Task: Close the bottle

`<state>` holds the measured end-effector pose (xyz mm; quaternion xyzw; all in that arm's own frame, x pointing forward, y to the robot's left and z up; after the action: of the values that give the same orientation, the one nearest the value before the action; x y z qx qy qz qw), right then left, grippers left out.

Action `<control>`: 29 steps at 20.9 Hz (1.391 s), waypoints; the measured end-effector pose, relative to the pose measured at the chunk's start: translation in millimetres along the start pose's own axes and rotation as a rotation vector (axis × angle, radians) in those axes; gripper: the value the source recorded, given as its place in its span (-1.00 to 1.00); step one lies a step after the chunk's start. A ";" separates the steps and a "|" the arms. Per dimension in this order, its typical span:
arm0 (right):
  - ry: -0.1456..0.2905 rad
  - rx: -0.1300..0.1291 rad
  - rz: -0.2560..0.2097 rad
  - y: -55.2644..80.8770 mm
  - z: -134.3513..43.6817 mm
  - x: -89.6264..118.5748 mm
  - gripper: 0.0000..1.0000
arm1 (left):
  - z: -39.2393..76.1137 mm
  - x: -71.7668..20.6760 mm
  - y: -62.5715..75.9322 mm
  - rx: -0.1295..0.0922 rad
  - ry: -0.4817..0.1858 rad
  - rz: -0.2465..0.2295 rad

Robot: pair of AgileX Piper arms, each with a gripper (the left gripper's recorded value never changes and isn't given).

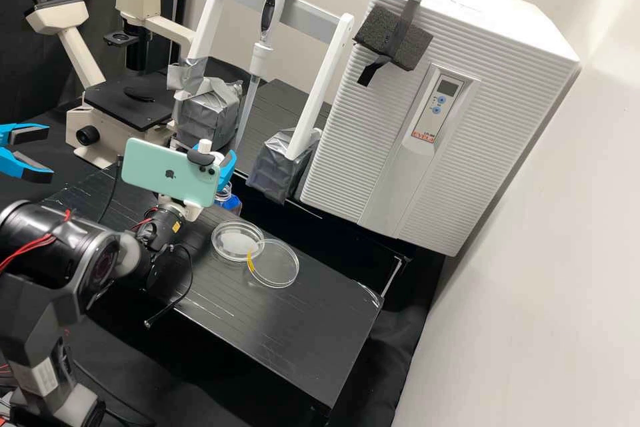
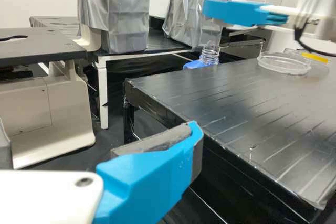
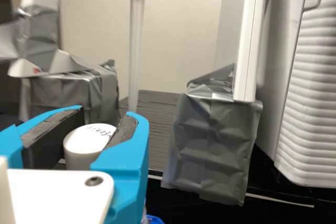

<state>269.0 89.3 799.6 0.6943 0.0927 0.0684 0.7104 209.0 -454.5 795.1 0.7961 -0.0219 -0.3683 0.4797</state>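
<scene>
Two blue fingers [image 3: 128,150] of the right pincer [image 3: 97,127] clench a small round white plastic cap [image 3: 88,141]. Beneath it, by the far edge of the black slatted surface [image 2: 236,114], stands the clear plastic bottle [image 2: 210,54] (neck threads bare). The left pincer [image 1: 47,155] hangs released, well apart. Capping seems to be in hand. Next, probably: centre over the neck, lower, twist.

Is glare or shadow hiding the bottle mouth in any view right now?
High view: no glare, and the bottle's neck shows beside the phone. Left wrist view: bottle mouth evenly lit; pale sheen streaks the bench only. Right wrist view: cap well lit in the right hand.
</scene>
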 end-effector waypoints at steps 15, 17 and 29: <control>-0.059 -0.048 -0.069 -20.2 12.1 27.8 -1.00 | 0.0 0.0 0.0 0.000 0.000 0.000; -0.058 -0.053 -0.066 -19.6 12.3 30.5 -1.00 | 0.0 0.0 0.0 0.000 0.000 0.000; -0.095 -0.074 -0.041 -13.2 24.7 39.8 -1.00 | 0.0 0.0 0.0 0.000 0.000 0.000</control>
<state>312.8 73.9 785.4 0.6678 0.0705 0.0242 0.7406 209.0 -454.5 795.1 0.7961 -0.0219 -0.3683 0.4797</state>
